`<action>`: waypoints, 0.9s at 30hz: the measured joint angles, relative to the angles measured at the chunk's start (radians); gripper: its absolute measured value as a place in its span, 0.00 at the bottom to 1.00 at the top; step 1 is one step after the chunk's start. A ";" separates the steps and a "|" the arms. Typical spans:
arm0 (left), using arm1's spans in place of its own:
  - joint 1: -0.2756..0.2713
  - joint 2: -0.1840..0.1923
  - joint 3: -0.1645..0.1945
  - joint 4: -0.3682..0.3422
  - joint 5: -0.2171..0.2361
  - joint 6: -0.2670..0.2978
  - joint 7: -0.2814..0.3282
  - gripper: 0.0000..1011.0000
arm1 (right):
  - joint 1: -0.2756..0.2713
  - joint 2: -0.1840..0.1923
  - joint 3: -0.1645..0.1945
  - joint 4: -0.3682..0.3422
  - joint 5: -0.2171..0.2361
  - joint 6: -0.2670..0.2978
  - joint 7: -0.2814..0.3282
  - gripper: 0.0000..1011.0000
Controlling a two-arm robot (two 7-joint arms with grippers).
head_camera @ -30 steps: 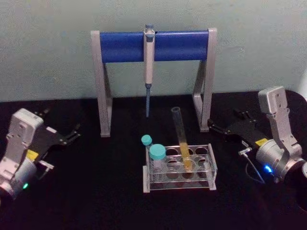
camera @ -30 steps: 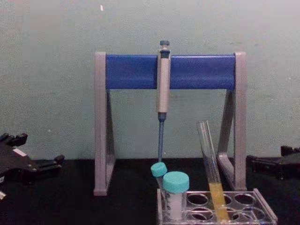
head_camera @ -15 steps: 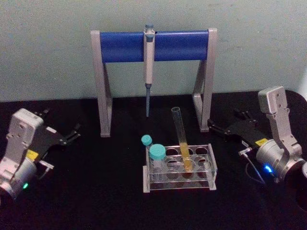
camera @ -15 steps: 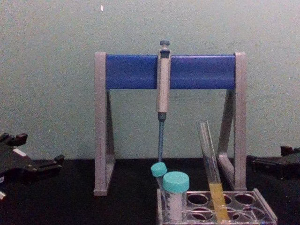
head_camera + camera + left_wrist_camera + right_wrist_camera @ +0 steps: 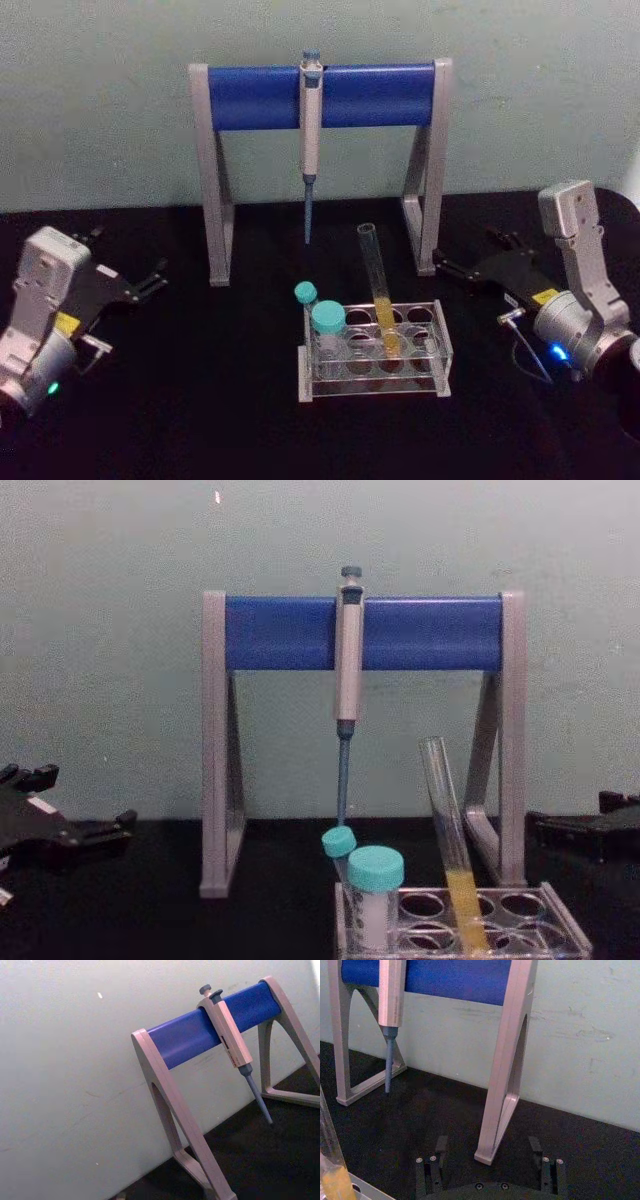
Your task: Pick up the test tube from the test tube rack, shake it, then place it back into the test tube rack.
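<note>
Nothing moved since earlier; test tube leans in rack, fragile, slippery glass, grip upper bare stem; right gripper spread, left gripper spread too.

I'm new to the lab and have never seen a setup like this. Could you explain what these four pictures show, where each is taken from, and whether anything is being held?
This is a two-armed robot at a black table. One picture looks down from its head, one looks across from its chest, and one comes from each wrist.

In the head view, the left gripper rests at the left side of the table and the right gripper at the right. The right one's fingers are open; neither holds anything.

In the middle stands the test tube rack. The test tube, with yellow liquid at its bottom, leans in one hole, and two teal-capped tubes stand at the rack's left end.

Behind is a grey and blue stand with a pipette hanging from its bar.
</note>
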 joint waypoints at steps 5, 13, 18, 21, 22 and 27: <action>0.000 0.000 0.000 0.000 0.000 0.000 0.000 0.99 | 0.000 0.000 0.000 0.000 0.000 0.000 0.000 0.99; 0.000 0.000 0.000 0.000 0.000 0.000 0.000 0.99 | 0.000 0.000 0.000 0.000 0.000 0.000 0.000 0.99; 0.000 0.000 0.000 0.000 0.000 0.000 0.000 0.99 | 0.000 0.000 0.000 0.000 0.000 0.000 0.000 0.99; 0.000 0.000 0.000 0.000 0.000 0.000 0.000 0.99 | 0.000 0.000 0.000 0.000 0.000 0.000 0.000 0.99; 0.000 0.000 0.000 0.000 0.000 0.000 0.000 0.99 | 0.000 0.000 0.000 0.000 0.000 0.000 0.000 0.99; 0.000 0.000 0.000 0.000 0.000 0.000 0.000 0.99 | 0.000 0.000 0.000 0.000 0.000 0.000 0.000 0.99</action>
